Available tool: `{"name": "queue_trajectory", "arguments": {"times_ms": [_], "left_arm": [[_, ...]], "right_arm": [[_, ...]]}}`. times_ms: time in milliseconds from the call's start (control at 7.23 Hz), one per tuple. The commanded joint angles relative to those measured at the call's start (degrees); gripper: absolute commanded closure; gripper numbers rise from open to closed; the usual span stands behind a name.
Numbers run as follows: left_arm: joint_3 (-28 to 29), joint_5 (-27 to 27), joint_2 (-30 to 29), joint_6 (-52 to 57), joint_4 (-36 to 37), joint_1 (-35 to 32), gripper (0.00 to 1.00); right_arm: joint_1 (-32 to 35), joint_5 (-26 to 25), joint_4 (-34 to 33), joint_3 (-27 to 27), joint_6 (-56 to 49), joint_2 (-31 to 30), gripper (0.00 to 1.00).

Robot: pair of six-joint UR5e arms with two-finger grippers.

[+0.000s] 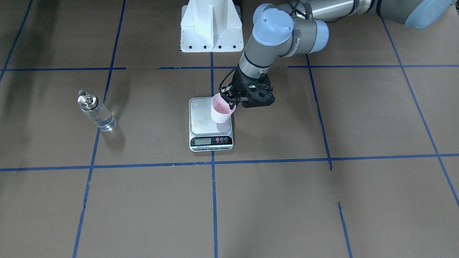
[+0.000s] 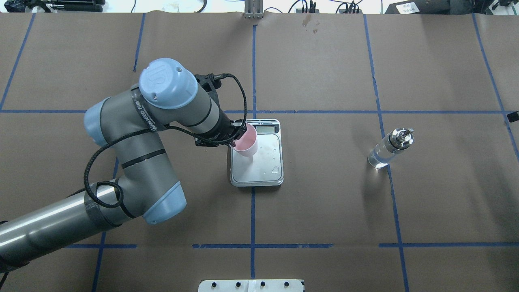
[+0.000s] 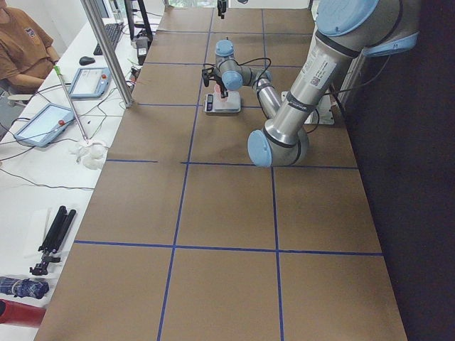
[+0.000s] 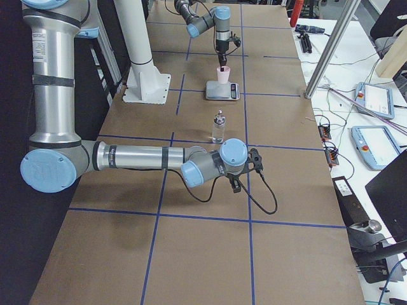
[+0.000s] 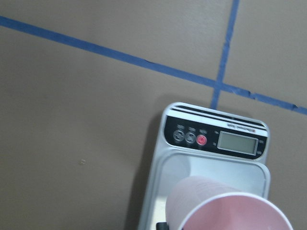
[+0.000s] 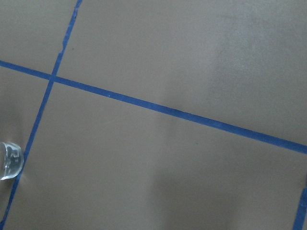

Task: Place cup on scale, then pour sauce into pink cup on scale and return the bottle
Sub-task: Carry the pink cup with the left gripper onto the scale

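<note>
My left gripper [image 1: 232, 101] is shut on the rim of the pale pink cup [image 1: 219, 110] and holds it upright over the left-arm side of the scale's steel plate [image 1: 202, 118]. I cannot tell whether the cup's base touches the plate. The left wrist view shows the cup [image 5: 225, 211] above the scale [image 5: 216, 139]. The clear glass bottle [image 2: 388, 149] with its silver spout cap stands upright on the table, far to the right of the scale, with clear liquid in it. My right gripper [image 4: 231, 175] hovers low near the bottle [image 4: 218, 127]; it is open.
Water droplets lie on the scale plate [image 2: 275, 168]. The white arm mount [image 1: 209, 27] stands behind the scale. Blue tape lines grid the brown table. A desk with tablets [image 3: 43, 121] and a seated person [image 3: 21, 50] runs along the far side.
</note>
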Motion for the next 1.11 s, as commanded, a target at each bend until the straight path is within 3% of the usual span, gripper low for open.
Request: {"name": "queue_trajectory", "arguments": {"times_ms": [0,277,415,553,692,830,968], "left_arm": [[2.26,2.44,-1.45,-0.14,0.01,1.84,1.0],[2.79,2.79,-2.5,-0.14,0.01,2.28,1.0],[2.79,2.71,-2.51,-0.05,0.01,2.28,0.86],[2.79,2.71,-2.51,0.38,-0.07,2.28,0.48],[2.18,2.45,-2.24,0.39,-0.33,2.19,0.34],[-0.17,2.1,-2.07,0.39,-0.16,2.02,0.31],[-4.37,2.18,-0.67,0.39,0.01,1.58,0.3]], "right_arm": [[-1.3,0.01,3.31,-0.14,3.17,-0.18,0.0],[-1.39,0.01,3.32,-0.23,3.17,-0.53,0.0],[-1.39,0.01,3.32,-0.32,3.17,-0.62,0.0],[-1.39,0.01,3.32,-0.23,3.26,-0.62,0.0],[-1.39,0.1,3.32,-0.23,3.17,-0.62,0.0],[-1.74,0.1,3.58,-0.06,3.52,-0.71,0.0],[-3.48,0.19,7.85,-0.06,6.92,-1.06,0.0]]}}
